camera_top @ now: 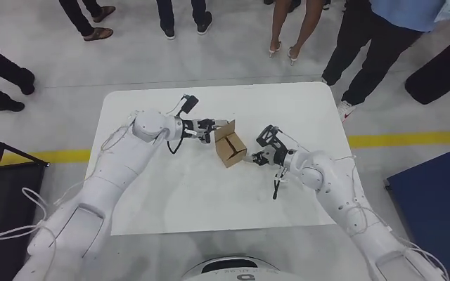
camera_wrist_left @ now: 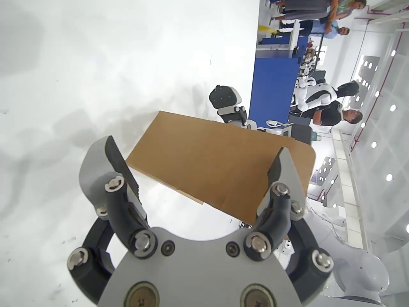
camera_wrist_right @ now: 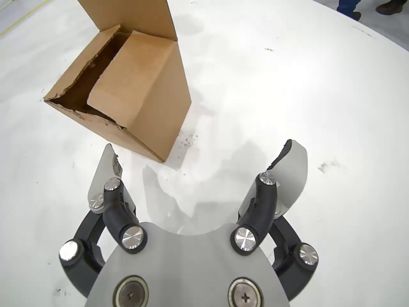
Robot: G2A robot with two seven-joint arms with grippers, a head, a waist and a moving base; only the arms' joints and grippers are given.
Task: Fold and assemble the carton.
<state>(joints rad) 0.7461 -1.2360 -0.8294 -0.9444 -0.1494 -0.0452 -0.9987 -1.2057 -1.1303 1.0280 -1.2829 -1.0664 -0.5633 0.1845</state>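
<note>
Brown corrugated carton point(camera_top: 230, 147) point(camera_wrist_left: 217, 161) point(camera_wrist_right: 143, 97), part-assembled, near the middle of the white counter point(camera_top: 176, 197) point(camera_wrist_left: 96, 49) point(camera_wrist_right: 287, 81), one arm at either side
Carton: standing on the counter with its top open, one long flap point(camera_top: 225, 128) point(camera_wrist_right: 127, 1) raised upright, two shorter inner flaps point(camera_wrist_right: 127, 74) folded in with a gap between them, torn, ragged edges on the nearest rim. Left jaws: spread wide, level with the raised flap, whose rounded outer edge lies beyond the right-hand one of the two black-padded fingers point(camera_wrist_left: 119, 164); contact with the card cannot be told, and nothing is clamped. Right jaws: spread wide and holding nothing, fingers point(camera_wrist_right: 289, 158) low over bare counter just beside the carton's nearest lower corner, apart from it. Counter: scuffed with small dark marks close to the carton's base
</note>
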